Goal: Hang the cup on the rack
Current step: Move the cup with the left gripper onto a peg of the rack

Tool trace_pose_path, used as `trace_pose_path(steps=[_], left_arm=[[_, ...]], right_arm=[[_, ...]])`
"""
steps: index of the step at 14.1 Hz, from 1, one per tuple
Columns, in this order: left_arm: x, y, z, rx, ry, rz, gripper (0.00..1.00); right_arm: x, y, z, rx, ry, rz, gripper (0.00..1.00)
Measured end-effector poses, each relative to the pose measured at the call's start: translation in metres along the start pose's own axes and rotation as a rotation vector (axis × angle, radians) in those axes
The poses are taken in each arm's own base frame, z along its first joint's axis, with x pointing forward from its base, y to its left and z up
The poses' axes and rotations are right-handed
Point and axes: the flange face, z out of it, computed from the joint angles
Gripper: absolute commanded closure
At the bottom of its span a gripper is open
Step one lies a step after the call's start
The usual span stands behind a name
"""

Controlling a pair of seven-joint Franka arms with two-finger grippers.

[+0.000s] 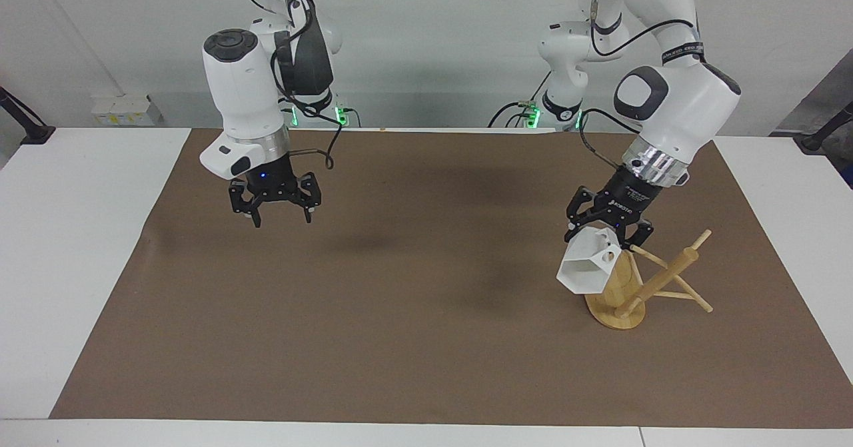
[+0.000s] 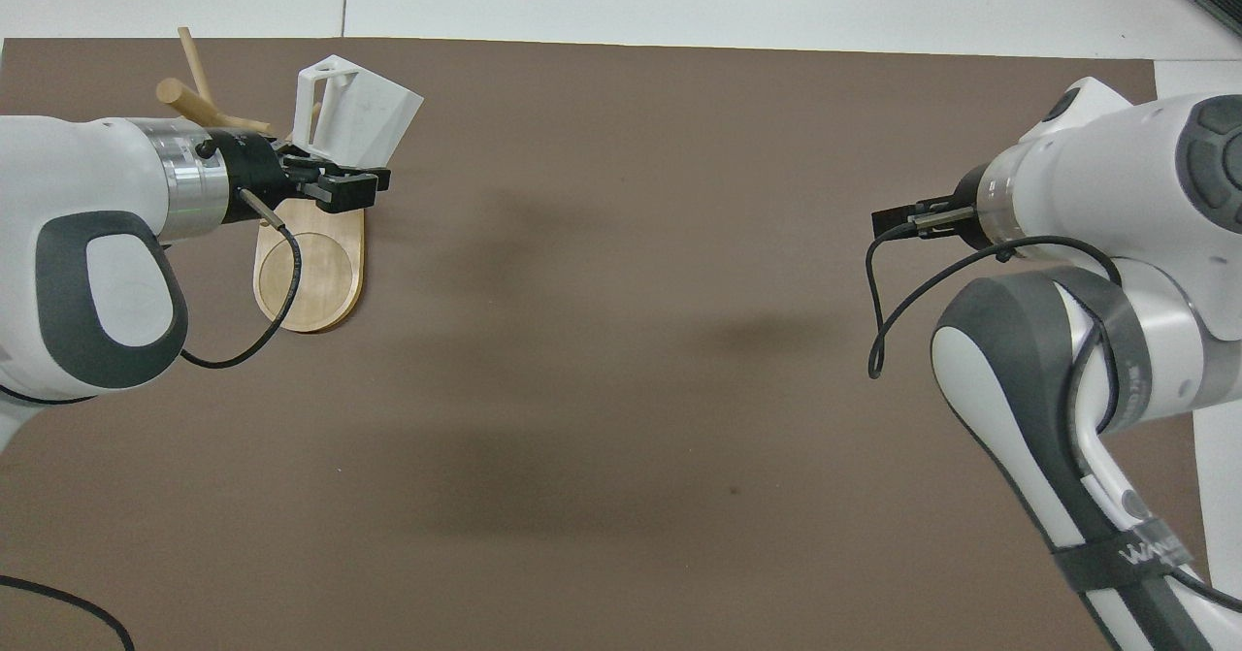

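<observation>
Bamboo mug rack [image 1: 616, 294] stands upright toward the left arm's end of the brown table mat [image 1: 426, 340], its oval base lying flat and its thick post [image 1: 660, 280] rising from it, thin pegs splayed around it. Directly above the flat base hangs the white faceted cup [image 1: 586, 267], held in the air by the left gripper [image 1: 610, 224], which is clenched on the cup's body. The cup's open mouth tilts down and toward the table's middle, while the round hole in the handle sits just beside the nearest peg, so hanging appears to turn on lining that hole with a peg. Over the mat toward the other end, the right gripper [image 1: 274, 217] waits, released and empty.
</observation>
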Motion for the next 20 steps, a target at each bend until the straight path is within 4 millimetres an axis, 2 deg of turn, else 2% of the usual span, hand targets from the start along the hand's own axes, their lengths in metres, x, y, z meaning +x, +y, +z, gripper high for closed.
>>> trace_pose_path(steps=[2,7,12,20], left_arm=[[0.000,-0.001,0.001,-0.008,-0.013,-0.028,1.00],[0.001,0.008,-0.001,-0.039,-0.056,-0.110,1.00],[0.015,0.016,0.011,-0.063,-0.068,-0.167,1.00],[0.027,0.024,0.019,-0.088,-0.092,-0.204,1.00]], right_arm=[[0.000,0.007,0.000,-0.003,-0.003,0.010,0.00],[0.000,0.008,0.000,-0.011,-0.002,0.007,0.00],[0.000,0.009,0.000,-0.032,-0.001,-0.005,0.00],[0.000,0.009,0.000,-0.035,0.000,-0.005,0.00]])
